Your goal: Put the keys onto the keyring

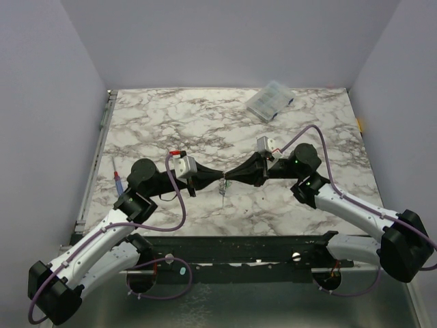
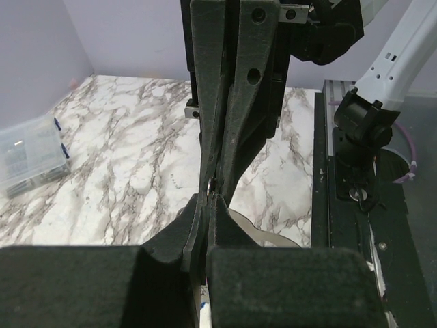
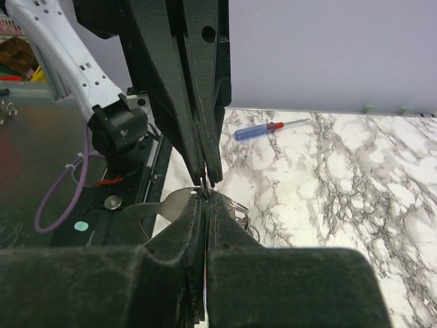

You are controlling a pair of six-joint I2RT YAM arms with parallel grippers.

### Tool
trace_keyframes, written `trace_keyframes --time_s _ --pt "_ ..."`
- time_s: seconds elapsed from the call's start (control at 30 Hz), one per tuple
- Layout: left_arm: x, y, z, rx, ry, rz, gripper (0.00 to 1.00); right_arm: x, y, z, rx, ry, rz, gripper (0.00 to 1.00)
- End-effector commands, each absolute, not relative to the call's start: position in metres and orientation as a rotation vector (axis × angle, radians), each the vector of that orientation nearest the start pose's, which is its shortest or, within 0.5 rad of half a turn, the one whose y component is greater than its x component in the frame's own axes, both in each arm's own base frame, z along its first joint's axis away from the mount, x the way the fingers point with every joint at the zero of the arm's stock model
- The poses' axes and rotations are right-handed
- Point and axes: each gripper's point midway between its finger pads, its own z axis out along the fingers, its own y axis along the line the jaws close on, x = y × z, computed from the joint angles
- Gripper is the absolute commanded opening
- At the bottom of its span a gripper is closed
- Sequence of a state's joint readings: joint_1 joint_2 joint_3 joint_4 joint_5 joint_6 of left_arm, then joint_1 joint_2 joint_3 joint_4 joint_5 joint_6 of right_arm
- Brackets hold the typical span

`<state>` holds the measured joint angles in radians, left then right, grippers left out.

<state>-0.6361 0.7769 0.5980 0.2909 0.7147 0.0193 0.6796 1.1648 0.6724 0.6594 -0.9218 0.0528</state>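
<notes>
Marble table (image 1: pixel 157 116), left gripper (image 1: pixel 219 179) meeting right gripper (image 1: pixel 229 179) (both clamped), keyring (image 3: pixel 171 199) beneath.

Soft, even overhead light, faint shadows; wrist-view foregrounds dark, perhaps slightly blurred.

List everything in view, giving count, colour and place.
table: one, white and grey marble, under everything
compartment box: one, clear plastic, far right part of the table
screwdriver: one, blue and red handle, left edge of the table
keyring: one, silvery curved band, sticking out where the fingertips meet
keys: small, metal, blurry, hanging below the fingertips
left gripper: one, black, shut, tip to tip with the other above the table's middle
right gripper: one, black, shut; the keyring is pinched at the fingertips
left arm, right arm: two, white and black, reaching in from the near edge
</notes>
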Motion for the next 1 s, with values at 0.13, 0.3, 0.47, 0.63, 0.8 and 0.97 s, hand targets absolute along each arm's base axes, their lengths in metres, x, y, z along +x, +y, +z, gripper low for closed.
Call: trace_keyframes --time_s 0.13,0.3,0.47,0.63,0.8,0.97 --pt "0.177 -0.261 0.299 1.004 1.162 -0.934 0.39 0.176 0.324 0.299 -1.190 1.060 1.217 0.01" --pt "0.181 -0.257 0.295 1.012 1.184 -0.883 0.50 0.184 0.322 0.291 -1.179 1.186 1.186 0.01" --pt "0.183 -0.255 0.290 1.049 1.213 -0.846 0.39 0.198 0.320 0.279 -1.184 1.349 1.126 0.01" --pt "0.186 -0.252 0.289 1.074 1.236 -0.810 0.39 0.210 0.316 0.272 -1.207 1.485 1.049 0.01" --pt "0.187 -0.251 0.289 1.074 1.242 -0.796 0.40 0.214 0.307 0.267 -1.238 1.598 0.981 0.01" --pt "0.190 -0.252 0.287 1.069 1.258 -0.794 0.40 0.214 0.297 0.264 -1.257 1.729 0.934 0.01"
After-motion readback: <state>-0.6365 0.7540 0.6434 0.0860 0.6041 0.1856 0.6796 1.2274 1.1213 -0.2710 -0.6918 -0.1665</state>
